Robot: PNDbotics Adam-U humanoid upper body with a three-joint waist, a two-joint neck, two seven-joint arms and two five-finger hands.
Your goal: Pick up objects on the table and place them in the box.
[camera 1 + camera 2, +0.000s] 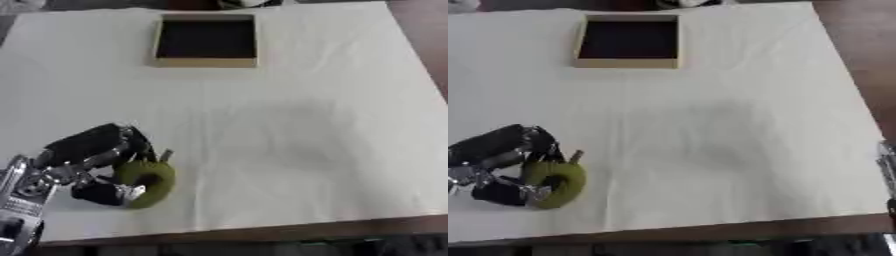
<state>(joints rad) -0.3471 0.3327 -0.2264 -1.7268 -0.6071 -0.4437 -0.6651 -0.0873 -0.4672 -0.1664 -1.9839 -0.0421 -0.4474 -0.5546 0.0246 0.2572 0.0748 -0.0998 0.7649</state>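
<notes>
Left hand [92, 165]: seen at 8 o'clock, fingers [122, 145] curled round the green ring.
Green ring [150, 184]: held low over the counter [289, 130].
Box [206, 61]: located at 12 o'clock, far edge.
Right hand [888, 165]: only a sliver shown at 4 o'clock; finger state cannot be told.

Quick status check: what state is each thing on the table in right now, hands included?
Green ring-shaped object: on the table's near left, in the left hand's grasp.
Left hand: fingers curled round the green object.
Box: open-topped, interior dark, contents not visible.
Right hand: only a sliver at the right edge; state unclear.
</notes>
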